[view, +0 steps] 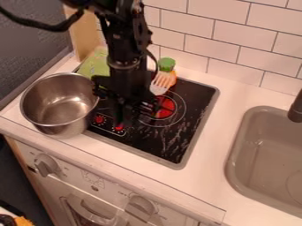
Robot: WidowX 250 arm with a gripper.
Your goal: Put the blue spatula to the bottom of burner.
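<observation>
My black gripper (126, 110) hangs over the left half of the black stove top (177, 141), right of the metal pot. Just right of the gripper is a pale, slotted spatula head (160, 84), above the red-centred burner (167, 107) in the view and in front of a green-capped bottle. The black arm and gripper cover the area beside the spatula head, and its handle cannot be made out. Whether the gripper touches the spatula cannot be told.
A large steel pot (59, 105) stands at the stove's left edge. Behind are the green-capped bottle (167, 65) and a green item (94, 65) near the tiled wall (236, 33). At right is a grey sink (268, 150) with a dark faucet (296, 108).
</observation>
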